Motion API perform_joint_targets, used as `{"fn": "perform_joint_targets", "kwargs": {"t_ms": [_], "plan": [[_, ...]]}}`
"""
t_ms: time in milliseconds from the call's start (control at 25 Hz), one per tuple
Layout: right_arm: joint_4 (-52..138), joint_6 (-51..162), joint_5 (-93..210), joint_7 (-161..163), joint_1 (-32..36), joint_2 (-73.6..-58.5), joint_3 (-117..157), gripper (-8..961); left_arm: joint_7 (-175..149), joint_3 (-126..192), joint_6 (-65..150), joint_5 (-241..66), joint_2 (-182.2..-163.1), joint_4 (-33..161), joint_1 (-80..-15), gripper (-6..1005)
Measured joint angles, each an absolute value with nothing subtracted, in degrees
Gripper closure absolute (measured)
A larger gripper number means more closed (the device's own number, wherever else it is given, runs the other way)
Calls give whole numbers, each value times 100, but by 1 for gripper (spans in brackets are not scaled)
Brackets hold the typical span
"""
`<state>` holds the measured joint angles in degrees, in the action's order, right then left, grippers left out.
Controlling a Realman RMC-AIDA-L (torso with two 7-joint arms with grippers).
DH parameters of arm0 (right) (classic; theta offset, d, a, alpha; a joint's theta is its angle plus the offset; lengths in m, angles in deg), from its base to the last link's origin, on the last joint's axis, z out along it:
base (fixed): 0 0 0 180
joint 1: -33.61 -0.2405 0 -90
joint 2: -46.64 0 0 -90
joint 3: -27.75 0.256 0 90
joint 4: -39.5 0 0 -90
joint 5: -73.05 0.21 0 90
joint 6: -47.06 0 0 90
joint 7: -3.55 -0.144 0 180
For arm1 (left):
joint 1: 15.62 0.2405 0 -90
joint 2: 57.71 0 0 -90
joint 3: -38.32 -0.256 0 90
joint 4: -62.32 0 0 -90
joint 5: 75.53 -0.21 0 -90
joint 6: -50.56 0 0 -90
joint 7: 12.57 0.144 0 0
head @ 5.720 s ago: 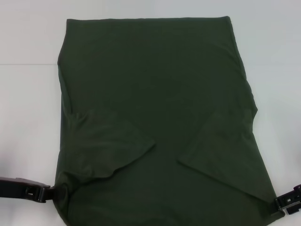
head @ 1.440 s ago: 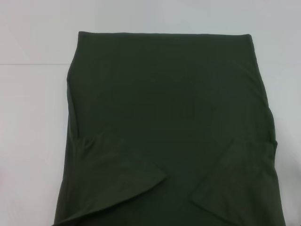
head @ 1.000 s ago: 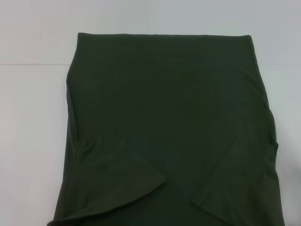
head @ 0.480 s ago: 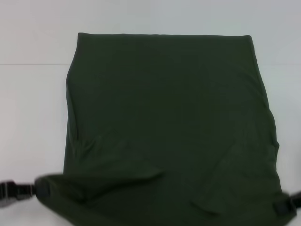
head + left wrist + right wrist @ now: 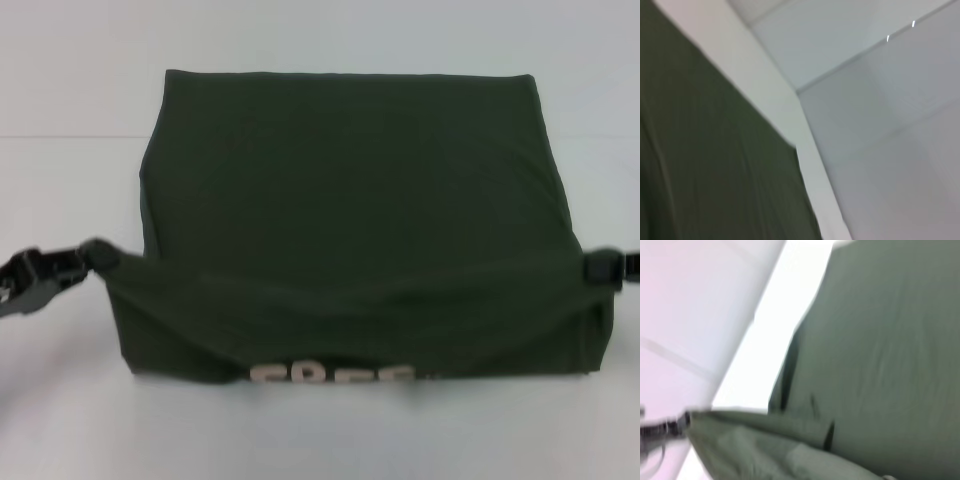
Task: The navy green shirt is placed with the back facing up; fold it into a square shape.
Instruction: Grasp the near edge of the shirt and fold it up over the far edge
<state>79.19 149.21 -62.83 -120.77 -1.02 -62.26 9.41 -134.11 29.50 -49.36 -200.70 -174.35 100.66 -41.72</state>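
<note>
And up it comes! Half a second ago the near hem of the navy green shirt [image 5: 350, 210] was only just peeling off the table [image 5: 60, 200] at 6 o'clock; now that whole near edge is raised and carried toward 12 o'clock, stretched taut between the two tools. The left tool [image 5: 88, 255] is at 9 o'clock, clamped on the shirt's left corner, and the right tool [image 5: 598, 268] sits at 3 o'clock, pinching the right corner. Between them the lifted edge runs as a nearly straight line across the middle of the garment.

Look at the underside now showing: cream block letters [image 5: 332, 374] peek out at 6 o'clock, just above the table, so the printed front has been turned up into sight. The folded-in sleeves that lay on the back a second ago are now hidden beneath the rising flap. The far half of the shirt has not budged; its top edge is at 12 o'clock exactly as before.

My read: this is the bottom-to-top fold under way, roughly halfway across. Laying that edge down along the far hem should give the square.
</note>
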Motion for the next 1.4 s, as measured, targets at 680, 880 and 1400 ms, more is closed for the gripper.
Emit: {"fn": "perform_joint_targets", "kwargs": {"t_ms": [680, 880, 1400], "plan": [[7206, 12500, -4943, -11469, -97, -6579, 928, 884, -12524, 2820, -2817, -19480, -17887, 9614, -4971, 993], [7198, 11969, -4786, -11274, -122, -6756, 924, 881, -12272, 2820, -2253, -19313, -18051, 9591, -5065, 993], [6901, 11379, -4689, -11001, -292, -6891, 936, 862, -11644, 2764, -1070, -18917, -18167, 9328, -5528, 994]]}}
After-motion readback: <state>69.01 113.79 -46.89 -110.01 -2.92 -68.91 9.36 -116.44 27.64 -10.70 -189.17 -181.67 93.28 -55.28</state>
